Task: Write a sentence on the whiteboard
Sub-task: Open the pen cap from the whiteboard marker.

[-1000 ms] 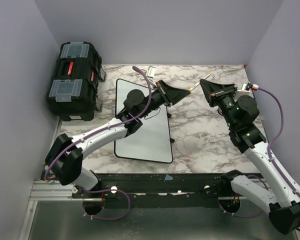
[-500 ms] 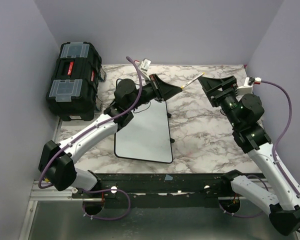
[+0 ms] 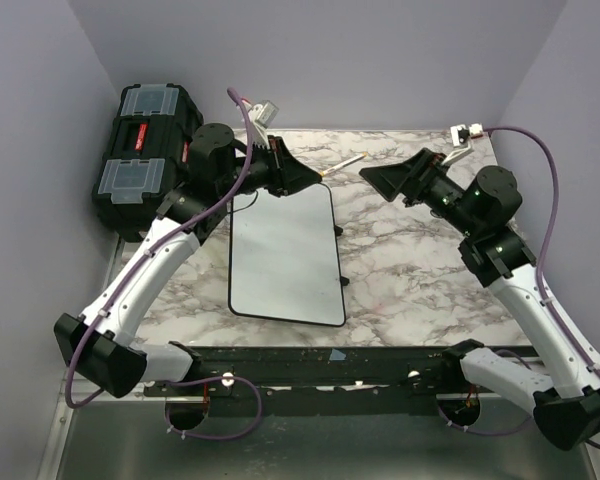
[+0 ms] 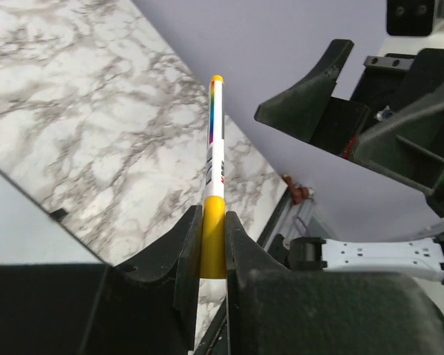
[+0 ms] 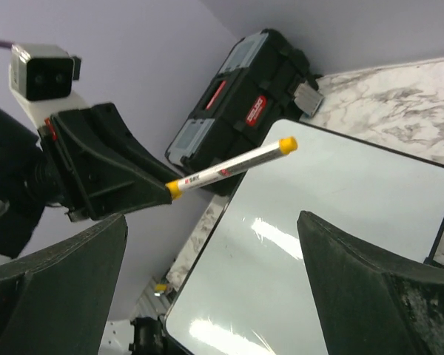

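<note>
Pale lavender walls (image 3: 330,60) on three sides, soft even light. White marble tabletop (image 3: 420,270), grey veins. Black toolbox (image 3: 145,160) far left, against the left wall. Black rail (image 3: 310,365) along near edge, grey metal surface (image 3: 310,445) below.

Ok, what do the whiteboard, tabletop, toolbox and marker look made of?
Whiteboard: glossy white coated panel, probably; glare streaks show in the right wrist view.
Tabletop: marble-patterned, grey veins, possibly laminate.
Toolbox: black moulded plastic, seemingly, with translucent lid compartments.
Marker: smooth white plastic barrel, likely.
</note>
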Controlling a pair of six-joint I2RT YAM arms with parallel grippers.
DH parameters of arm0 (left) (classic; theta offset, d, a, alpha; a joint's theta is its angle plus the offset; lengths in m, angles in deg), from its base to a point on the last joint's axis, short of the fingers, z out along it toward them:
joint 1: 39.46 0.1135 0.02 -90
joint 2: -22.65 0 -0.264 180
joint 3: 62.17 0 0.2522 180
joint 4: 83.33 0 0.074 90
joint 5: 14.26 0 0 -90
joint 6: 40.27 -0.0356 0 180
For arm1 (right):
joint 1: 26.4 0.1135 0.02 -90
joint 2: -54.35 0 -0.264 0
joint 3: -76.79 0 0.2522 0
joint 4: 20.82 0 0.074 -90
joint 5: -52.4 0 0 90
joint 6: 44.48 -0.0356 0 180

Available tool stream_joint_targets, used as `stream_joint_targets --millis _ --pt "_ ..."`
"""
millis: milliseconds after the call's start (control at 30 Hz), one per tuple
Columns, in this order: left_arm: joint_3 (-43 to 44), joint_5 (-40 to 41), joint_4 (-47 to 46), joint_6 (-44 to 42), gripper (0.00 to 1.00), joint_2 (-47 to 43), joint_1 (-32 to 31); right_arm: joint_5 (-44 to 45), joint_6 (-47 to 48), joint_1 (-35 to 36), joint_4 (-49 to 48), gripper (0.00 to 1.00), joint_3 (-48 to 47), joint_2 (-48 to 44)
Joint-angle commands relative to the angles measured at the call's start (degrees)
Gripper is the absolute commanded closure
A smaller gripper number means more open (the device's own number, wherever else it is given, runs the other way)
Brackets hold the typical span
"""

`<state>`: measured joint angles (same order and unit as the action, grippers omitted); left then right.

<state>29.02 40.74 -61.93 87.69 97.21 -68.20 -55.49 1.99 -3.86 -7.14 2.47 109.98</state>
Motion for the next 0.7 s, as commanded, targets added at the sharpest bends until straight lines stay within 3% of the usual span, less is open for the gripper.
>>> stream_joint_targets --millis 0,233,400,667 --pt "6.2 10.0 18.7 -10.1 1.0 -1.9 0.5 -11.8 5.6 0.1 0.0 0.0 -2.8 1.9" --pt "1.9 3.9 16.4 -13.5 1.0 -7.2 2.2 -17.2 9.3 0.1 2.4 0.0 -5.1 4.7" --pt "5.5 -0.8 21.3 -15.2 1.0 -8.5 3.5 -22.2 12.6 0.1 4.8 0.0 -8.1 6.7" --pt "7.9 -21.8 24.5 -23.0 1.0 -9.0 3.6 -35.5 7.2 0.1 -2.8 0.0 -8.5 9.6"
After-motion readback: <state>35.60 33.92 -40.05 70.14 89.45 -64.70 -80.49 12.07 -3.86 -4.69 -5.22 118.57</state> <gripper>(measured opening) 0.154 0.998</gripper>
